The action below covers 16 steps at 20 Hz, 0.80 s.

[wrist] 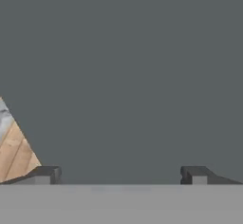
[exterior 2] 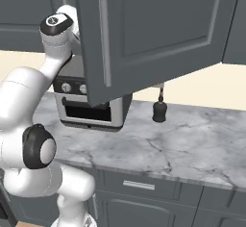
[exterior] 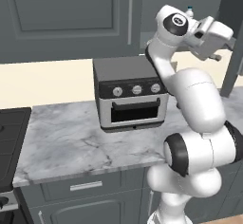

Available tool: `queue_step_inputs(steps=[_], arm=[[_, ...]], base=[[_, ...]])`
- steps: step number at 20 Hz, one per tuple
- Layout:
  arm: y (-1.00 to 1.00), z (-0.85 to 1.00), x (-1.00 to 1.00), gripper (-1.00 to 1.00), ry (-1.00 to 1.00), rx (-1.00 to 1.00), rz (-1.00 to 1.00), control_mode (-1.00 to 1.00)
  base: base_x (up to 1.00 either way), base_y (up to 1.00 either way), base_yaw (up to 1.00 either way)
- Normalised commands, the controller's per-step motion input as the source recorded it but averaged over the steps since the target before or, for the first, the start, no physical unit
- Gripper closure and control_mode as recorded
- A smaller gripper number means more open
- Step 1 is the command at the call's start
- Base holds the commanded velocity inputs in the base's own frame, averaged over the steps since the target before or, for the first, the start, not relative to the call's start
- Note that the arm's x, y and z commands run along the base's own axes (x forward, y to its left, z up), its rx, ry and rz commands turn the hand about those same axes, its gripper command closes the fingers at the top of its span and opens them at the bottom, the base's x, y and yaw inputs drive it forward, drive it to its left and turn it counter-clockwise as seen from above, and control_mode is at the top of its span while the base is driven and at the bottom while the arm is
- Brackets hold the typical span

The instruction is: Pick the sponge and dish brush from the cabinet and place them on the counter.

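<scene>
Gripper point(wrist: 118, 174) jaws spread wide, nothing between them; hand view faces a flat dark grey surface close up. Left base view: hand raised above the toaster oven point(exterior: 130, 92), beside the cabinet point(exterior: 66, 14). Right base view: open cabinet door point(exterior 2: 144, 33) hides the hand and shelf. Small dark object point(exterior 2: 159, 109) stands on the counter point(exterior 2: 192, 139) right of the oven; hard to identify. Sponge, brush hidden.

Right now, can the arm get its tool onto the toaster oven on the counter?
Probably yes. The tool, open and empty, is up by the cabinet facing a flat grey surface, and the toaster oven stands uncovered on the counter beside the arm.
</scene>
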Motion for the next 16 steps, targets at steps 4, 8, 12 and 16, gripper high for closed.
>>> queue_step_inputs(steps=[4, 8, 12, 16], arm=[[-0.42, 0.0, 0.0, -1.0, -0.2, 0.0, 0.12, -1.0], [-0.5, -0.01, 0.03, -1.0, -0.21, 0.0, 0.14, -1.0], [-0.57, -0.07, 0.08, -1.0, -0.2, 0.0, 0.16, -1.0], [-0.58, -0.21, 0.02, -1.0, -0.15, -0.02, 0.21, -1.0]], base=[[0.0, 0.0, 0.0], [0.0, 0.0, 0.0], [0.0, 0.0, 0.0], [0.0, 0.0, 0.0]])
